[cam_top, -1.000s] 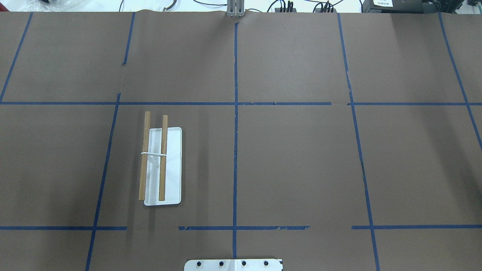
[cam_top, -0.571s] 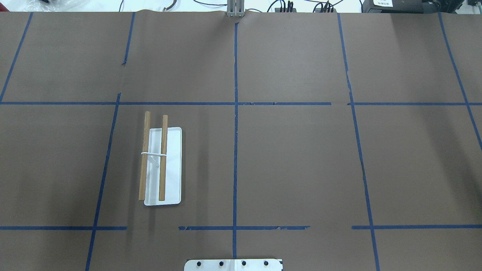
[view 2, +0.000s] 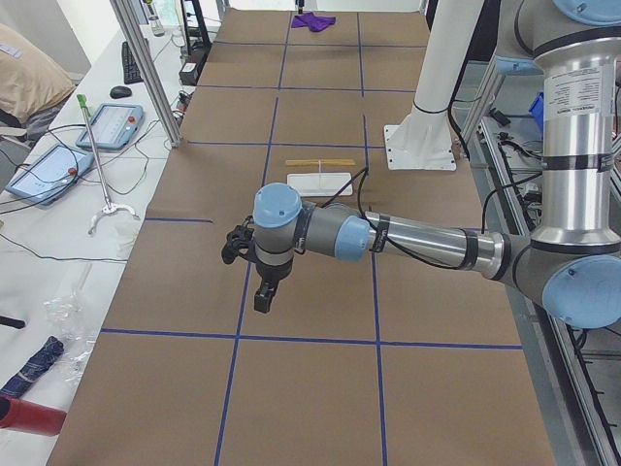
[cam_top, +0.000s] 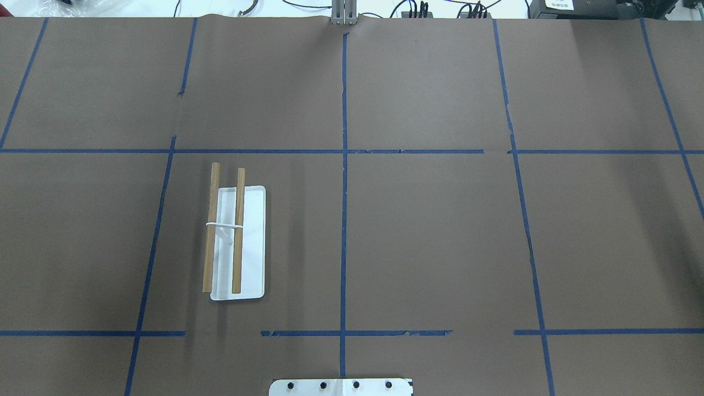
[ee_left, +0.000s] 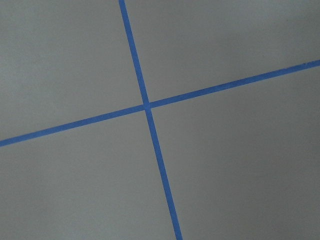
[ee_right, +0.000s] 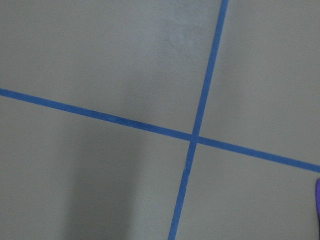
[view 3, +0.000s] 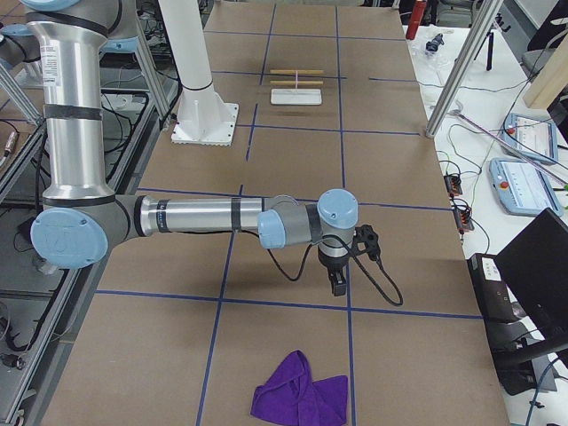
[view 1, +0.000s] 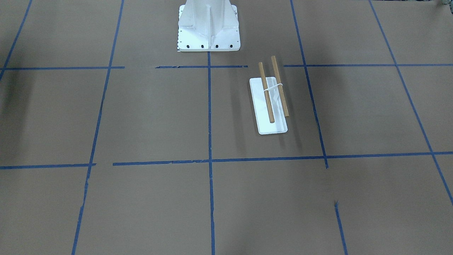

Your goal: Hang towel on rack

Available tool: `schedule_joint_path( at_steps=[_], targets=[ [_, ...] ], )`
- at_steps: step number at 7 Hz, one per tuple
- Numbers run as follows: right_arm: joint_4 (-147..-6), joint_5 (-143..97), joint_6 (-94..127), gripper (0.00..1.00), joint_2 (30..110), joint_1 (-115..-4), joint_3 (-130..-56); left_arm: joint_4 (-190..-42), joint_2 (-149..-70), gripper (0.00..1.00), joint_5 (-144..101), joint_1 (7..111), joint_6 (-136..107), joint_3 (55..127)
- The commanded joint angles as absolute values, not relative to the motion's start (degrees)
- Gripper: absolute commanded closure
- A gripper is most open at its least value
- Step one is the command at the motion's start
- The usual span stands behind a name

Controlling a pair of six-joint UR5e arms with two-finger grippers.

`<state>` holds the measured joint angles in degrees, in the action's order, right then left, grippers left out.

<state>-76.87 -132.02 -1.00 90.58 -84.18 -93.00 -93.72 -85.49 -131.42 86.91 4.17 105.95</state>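
Standing on the worktop (cam_top: 440, 247) left of centre, the rack (cam_top: 237, 242) is well apart from the crumpled towel (view 3: 297, 398), which lies near the right gripper (view 3: 338, 286). The left gripper (view 2: 262, 299) hangs low too; both are open.

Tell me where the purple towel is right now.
In the exterior right view, the purple towel lies crumpled on the table at the robot's right end, close to the right gripper and far from the rack.
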Motion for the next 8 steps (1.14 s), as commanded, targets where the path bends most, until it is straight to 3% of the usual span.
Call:
schedule_joint_path(
  at_steps=[1, 2, 5, 8],
  targets=[
    [-67.52, -131.92, -1.40, 0.00, 91.75, -82.27, -92.90, -94.13, -88.85, 0.00, -131.04, 86.92, 3.78, 106.96],
    [-63.67, -131.84, -2.89, 0.01, 93.85, -82.27, -91.77, -97.96, -90.08, 0.00, -130.87, 87.01, 3.61, 106.61],
    [-58.54, -132.19, -20.94, 0.01, 95.62, -84.44, -78.35, -113.32, -89.82, 0.00, -131.39, 87.01, 3.61, 101.98],
    [-58.36, -131.58, -37.48, 0.02, 96.15, -89.64, -68.76, -114.87, -89.82, 0.00, -131.31, 87.01, 3.60, 101.51]
  ],
)
